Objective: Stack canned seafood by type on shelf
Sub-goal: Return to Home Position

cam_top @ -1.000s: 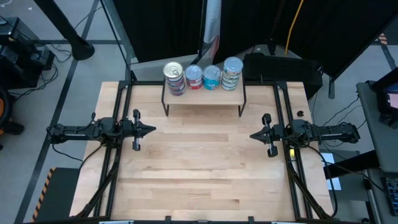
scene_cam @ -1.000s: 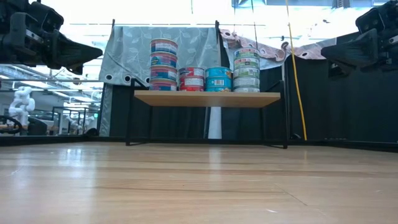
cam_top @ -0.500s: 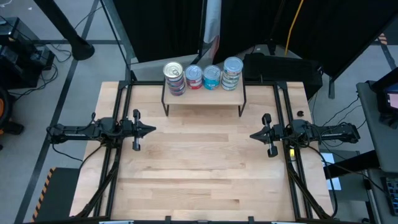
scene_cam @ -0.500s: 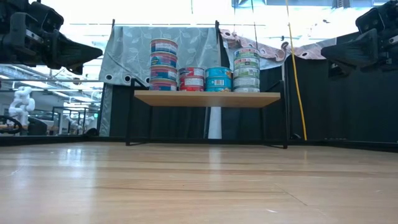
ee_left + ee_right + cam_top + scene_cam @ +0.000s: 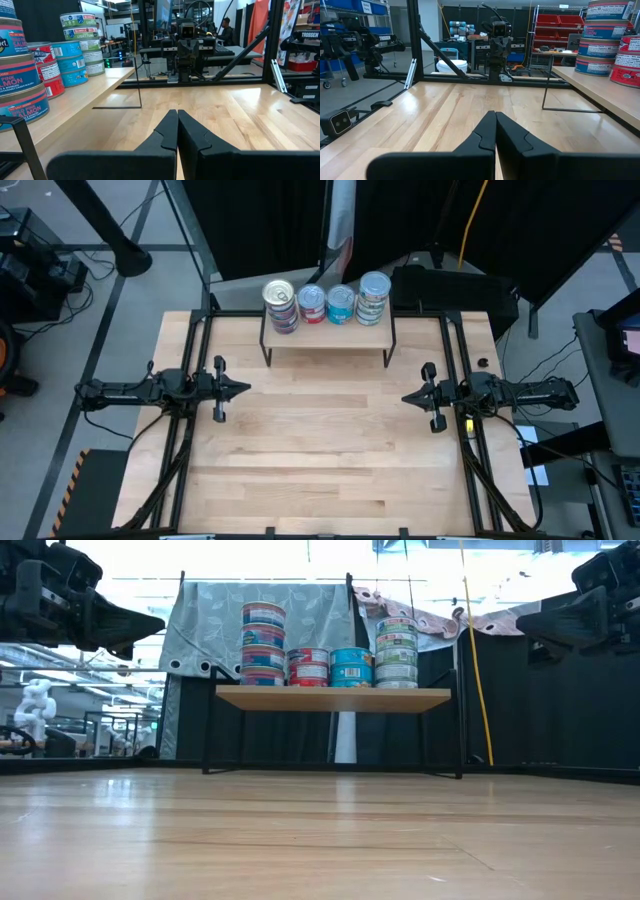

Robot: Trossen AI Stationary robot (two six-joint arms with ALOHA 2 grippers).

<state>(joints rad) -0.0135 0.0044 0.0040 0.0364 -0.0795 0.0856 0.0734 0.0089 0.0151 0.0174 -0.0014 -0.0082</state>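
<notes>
The canned seafood stands in four stacks side by side on the shelf (image 5: 328, 332), a low riser with a wooden top and black legs at the table's far edge. The tall left stack (image 5: 263, 643) has blue-and-red labels; beside it a red-sided stack (image 5: 308, 667), a teal stack (image 5: 351, 667) and a green-labelled stack (image 5: 397, 654). My left gripper (image 5: 246, 389) is shut at the table's left side, pointing level toward the middle. My right gripper (image 5: 406, 397) is shut at the right side, facing it. Both are far from the cans.
The wooden tabletop (image 5: 325, 450) between the arms is bare. Black frame rails (image 5: 185, 450) run along both sides. Behind the shelf hang a patterned cloth (image 5: 215, 630) and dark curtains; a yellow cable (image 5: 472, 660) hangs at the back right.
</notes>
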